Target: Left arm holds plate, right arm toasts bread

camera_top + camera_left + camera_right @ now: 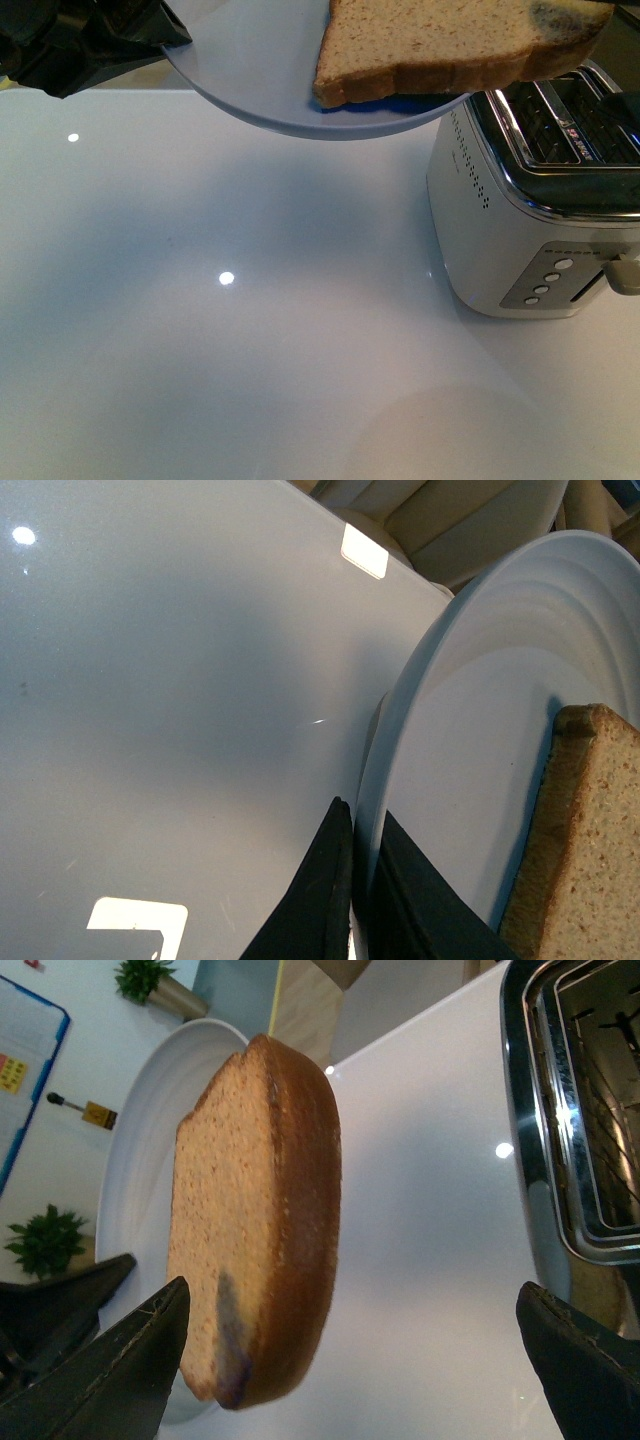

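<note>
Plate held up over white table, left gripper clamped on its rim. Bread lies on the plate, long axis left-right, right end overhanging toward toaster. Right gripper fingers spread wide.

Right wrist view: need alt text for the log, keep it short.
A slice of brown bread lies on a pale plate, between the wide-open fingers of the right gripper, which are not closed on it. The toaster, slots open, stands close by on a glossy white table.
</note>
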Robot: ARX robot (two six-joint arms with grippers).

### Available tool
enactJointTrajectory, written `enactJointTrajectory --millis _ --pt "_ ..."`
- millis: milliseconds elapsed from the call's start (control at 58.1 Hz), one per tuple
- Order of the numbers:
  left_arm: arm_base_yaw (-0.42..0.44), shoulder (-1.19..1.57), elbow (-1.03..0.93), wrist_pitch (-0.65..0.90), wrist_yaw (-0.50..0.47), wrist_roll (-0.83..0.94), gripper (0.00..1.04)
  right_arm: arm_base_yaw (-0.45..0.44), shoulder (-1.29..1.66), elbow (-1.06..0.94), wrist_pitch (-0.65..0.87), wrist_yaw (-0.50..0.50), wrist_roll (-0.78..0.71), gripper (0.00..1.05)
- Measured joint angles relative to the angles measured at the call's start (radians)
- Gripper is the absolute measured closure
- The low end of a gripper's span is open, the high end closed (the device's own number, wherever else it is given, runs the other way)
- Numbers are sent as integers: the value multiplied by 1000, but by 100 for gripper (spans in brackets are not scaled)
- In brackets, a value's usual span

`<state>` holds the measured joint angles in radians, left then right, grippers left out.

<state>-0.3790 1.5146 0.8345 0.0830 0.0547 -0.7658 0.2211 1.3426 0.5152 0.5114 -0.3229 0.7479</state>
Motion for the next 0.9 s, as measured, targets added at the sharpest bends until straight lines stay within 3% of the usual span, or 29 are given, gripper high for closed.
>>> enactJointTrajectory --millis 86,276,551,792,896 --pt "0 0 0 -1 2 0 102 23 35 26 21 1 36 11" --pt "0 0 0 -1 2 -7 102 53 57 44 27 13 46 54" --pt "0 -4 0 -1 6 -11 102 37 31 44 43 -11 76 99" --pt "0 -11 0 -1 9 -18 102 -39 -65 74 24 -37 101 101" --pt "0 -12 0 -1 8 -18 102 -93 -125 145 -43 13 57 101"
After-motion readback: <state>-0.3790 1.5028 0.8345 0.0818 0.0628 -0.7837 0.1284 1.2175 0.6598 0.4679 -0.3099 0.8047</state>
